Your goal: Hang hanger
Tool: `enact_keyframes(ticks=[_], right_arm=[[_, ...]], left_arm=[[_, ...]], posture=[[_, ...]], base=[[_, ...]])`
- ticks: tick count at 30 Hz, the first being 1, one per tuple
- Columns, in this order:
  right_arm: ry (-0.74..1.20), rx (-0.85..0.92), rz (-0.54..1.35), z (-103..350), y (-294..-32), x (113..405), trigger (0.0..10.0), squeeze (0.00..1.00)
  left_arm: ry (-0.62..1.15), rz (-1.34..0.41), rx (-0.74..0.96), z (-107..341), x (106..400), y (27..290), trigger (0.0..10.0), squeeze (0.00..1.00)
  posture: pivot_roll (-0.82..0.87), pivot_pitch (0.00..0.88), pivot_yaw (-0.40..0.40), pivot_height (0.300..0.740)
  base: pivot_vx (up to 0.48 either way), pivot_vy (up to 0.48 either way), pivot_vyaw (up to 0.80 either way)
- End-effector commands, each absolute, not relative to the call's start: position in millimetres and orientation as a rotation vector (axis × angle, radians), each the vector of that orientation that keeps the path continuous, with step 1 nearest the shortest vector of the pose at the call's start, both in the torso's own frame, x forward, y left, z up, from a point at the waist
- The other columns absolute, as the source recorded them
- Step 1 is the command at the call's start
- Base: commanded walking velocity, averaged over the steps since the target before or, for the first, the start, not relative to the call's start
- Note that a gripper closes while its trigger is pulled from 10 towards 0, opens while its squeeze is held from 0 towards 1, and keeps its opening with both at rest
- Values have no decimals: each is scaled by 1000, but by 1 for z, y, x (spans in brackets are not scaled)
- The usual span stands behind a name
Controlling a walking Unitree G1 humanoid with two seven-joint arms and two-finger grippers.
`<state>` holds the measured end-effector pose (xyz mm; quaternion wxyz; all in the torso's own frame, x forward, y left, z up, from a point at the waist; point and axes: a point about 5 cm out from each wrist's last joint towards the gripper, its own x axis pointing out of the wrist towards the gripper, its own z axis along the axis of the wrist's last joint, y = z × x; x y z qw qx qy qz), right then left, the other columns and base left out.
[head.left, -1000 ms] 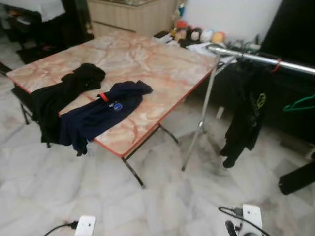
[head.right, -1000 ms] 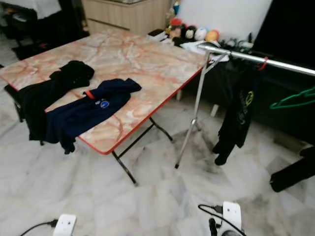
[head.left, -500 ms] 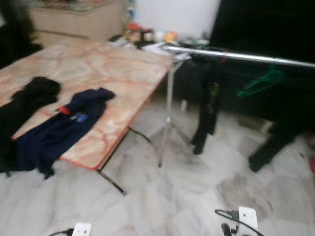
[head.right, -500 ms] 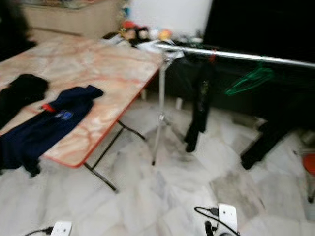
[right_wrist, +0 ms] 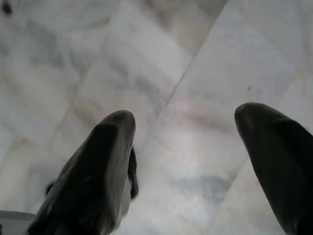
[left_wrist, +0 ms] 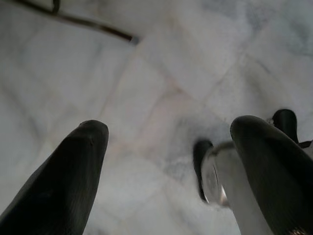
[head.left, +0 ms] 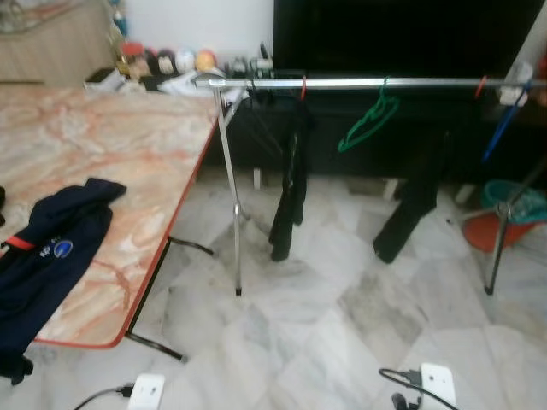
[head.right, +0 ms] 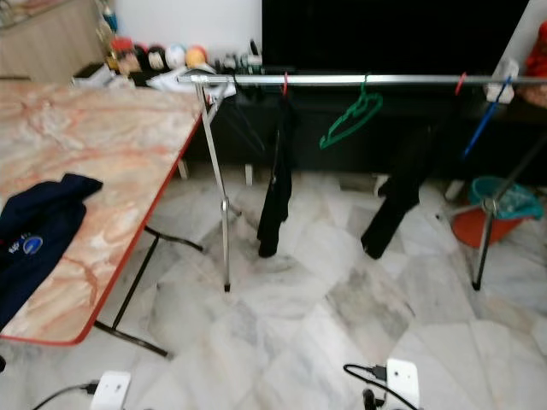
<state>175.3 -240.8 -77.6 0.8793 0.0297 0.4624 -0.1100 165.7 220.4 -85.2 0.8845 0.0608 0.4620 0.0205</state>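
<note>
Camera has swung right; green hanger (head.left: 366, 125) hangs on rail (head.left: 359, 84); both end effectors (left_wrist: 166, 161) (right_wrist: 183, 147) gape wide.

White-grey marble tile floor (head.left: 316, 342) spreads underfoot. A folding table (head.left: 111, 162) with an orange marbled top stands left, a wooden cabinet (head.left: 51, 47) and white wall (head.left: 197, 21) behind, dark furniture (head.left: 402, 38) beyond.

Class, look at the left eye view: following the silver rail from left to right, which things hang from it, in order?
Along the silver rail: black garment → empty green hanger → second dark garment → blue item near the far end.
</note>
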Motion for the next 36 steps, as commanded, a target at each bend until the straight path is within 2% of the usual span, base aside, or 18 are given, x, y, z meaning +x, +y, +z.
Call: enact_keyframes(ticks=[1, 6, 23, 31, 36], right_arm=[[965, 71, -222, -79, -236, 175, 10000, 0], [962, 74, -224, -79, -236, 175, 10000, 0], [945, 83, -236, -78, -236, 176, 10000, 0], [954, 82, -236, -79, -237, 175, 10000, 0], [953, 83, -236, -79, -236, 175, 10000, 0]], left_arm=[[1003, 49, 137, -89, 155, 226, 10000, 0], [1002, 51, 136, -89, 155, 226, 10000, 0], [998, 54, 106, -89, 154, 226, 10000, 0], [997, 57, 106, -89, 154, 226, 10000, 0], [997, 56, 106, -89, 154, 226, 10000, 0]], posture=[[45, 0, 5, 740], [45, 0, 6, 740], [45, 0, 7, 740], [46, 0, 5, 740], [46, 0, 5, 740]], base=[[0, 0, -719], [0, 0, -706], [0, 0, 0], [245, 0, 0], [260, 0, -751]])
